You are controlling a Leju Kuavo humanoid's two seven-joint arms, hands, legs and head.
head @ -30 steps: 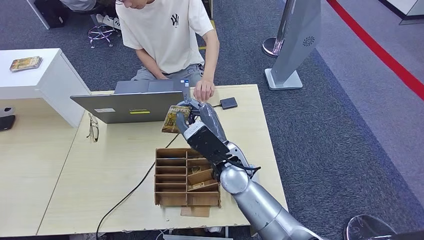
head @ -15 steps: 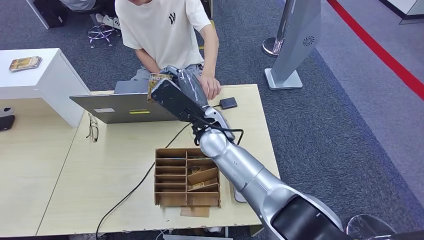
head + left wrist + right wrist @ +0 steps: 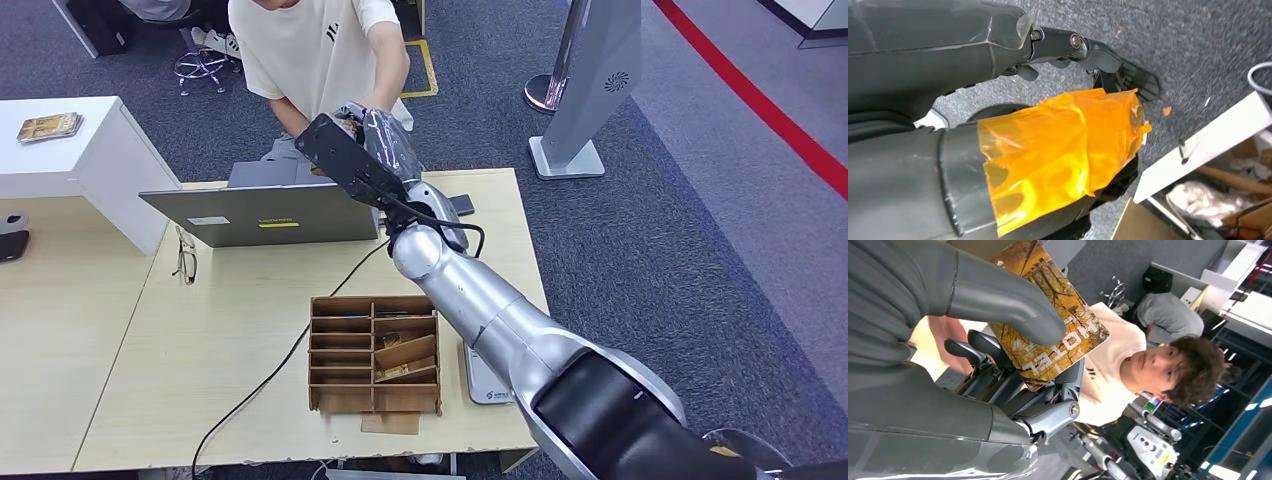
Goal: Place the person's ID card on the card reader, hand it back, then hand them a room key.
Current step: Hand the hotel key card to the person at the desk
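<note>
The room key is a thin, flat, glossy card printed with autumn trees and the word HOTEL. The right hand grasps it: the thick grey thumb presses on its printed face and the dark fingers back it from behind, with its far corner sticking out past them. In the head view the right hand is raised above the open grey laptop toward the person in a cream T-shirt, whose own hand is hidden behind it; the card there is too small to make out. The left hand, wrapped in crinkled orange film, hangs over grey carpet, and its fingers are open. A compartmented cardboard box sits on the pale wooden surface.
</note>
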